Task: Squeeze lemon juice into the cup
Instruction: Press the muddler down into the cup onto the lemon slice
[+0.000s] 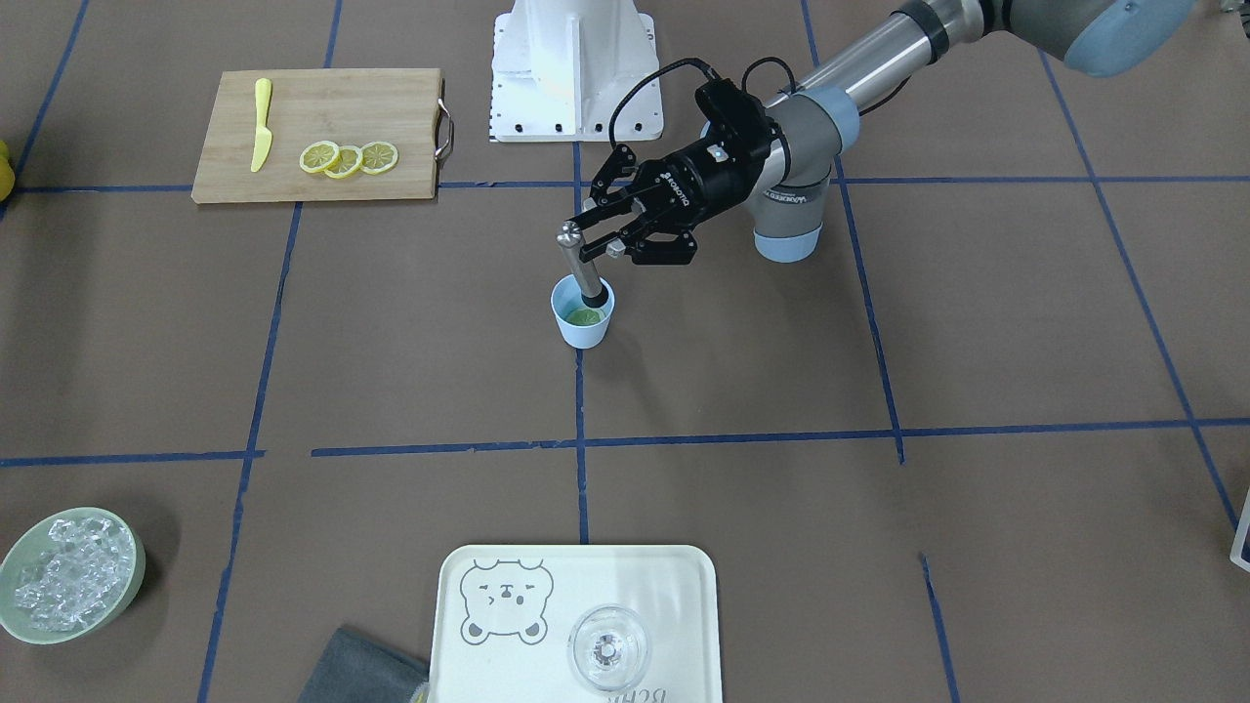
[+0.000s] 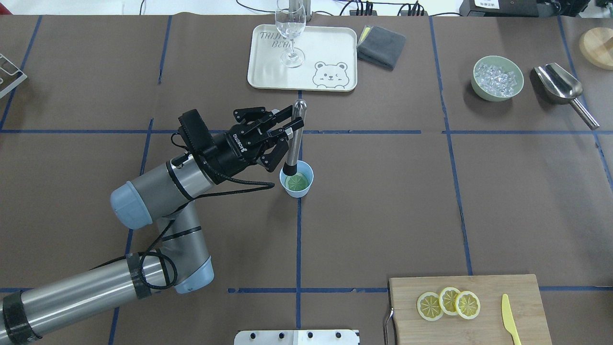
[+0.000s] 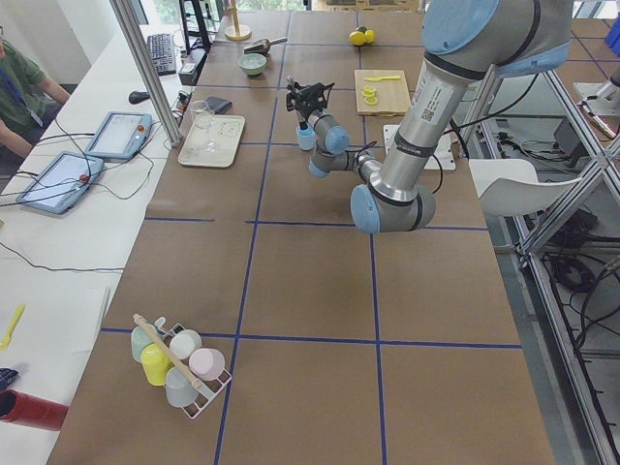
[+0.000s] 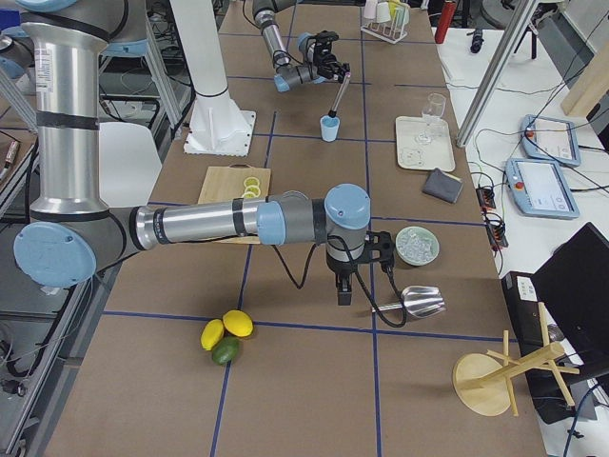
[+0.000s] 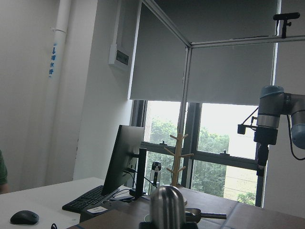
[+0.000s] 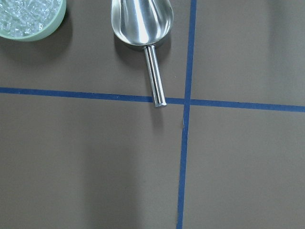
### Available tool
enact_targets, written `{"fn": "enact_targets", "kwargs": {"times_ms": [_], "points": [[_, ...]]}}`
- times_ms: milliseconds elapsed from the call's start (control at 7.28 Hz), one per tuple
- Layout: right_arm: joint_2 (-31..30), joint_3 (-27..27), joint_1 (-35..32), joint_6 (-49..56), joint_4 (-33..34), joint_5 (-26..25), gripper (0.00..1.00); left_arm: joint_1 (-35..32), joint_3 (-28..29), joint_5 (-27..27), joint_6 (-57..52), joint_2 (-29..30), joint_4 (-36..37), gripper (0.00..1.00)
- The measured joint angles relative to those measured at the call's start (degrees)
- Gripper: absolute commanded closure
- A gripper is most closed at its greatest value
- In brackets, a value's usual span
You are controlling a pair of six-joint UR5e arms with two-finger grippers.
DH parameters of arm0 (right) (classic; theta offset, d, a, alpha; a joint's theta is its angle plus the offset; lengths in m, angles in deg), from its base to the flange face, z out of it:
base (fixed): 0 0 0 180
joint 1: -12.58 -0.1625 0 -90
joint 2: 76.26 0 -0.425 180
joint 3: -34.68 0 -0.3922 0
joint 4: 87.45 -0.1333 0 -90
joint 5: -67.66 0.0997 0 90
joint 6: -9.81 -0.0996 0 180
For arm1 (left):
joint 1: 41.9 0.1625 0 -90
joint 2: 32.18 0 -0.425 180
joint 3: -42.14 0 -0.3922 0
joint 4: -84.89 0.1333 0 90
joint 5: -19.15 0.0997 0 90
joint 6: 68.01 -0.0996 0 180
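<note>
Lemon (image 2: 296,181) in cup (image 2: 299,194), below jaws' muddler (image 2: 294,143)

We record the muddler (image 2: 295,139) as glossy polished metal with a matt black tip. The cup (image 2: 297,192) is smooth matt plastic. At its 5 o'clock overhead, the cutting board (image 2: 479,287) shows bare wood grain. The table cover (image 2: 383,201) is matt brown paper; the scoop (image 6: 142,21), mirror-bright metal.

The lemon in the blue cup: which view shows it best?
Overhead exterior: it looks into the cup and shows the lemon and its segments. Front-facing: the metal muddler partly covers it. Side views: too small to see. Wrist views: not in frame.
</note>
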Motion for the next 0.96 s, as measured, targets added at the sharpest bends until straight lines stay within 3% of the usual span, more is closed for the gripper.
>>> {"fn": "enact_targets", "kwargs": {"times_ms": [961], "points": [[0.0,0.0,0.0,0.0,0.0,-0.2,0.00,3.4,2.4,3.3,-0.6,0.5,0.2,1.00]]}}
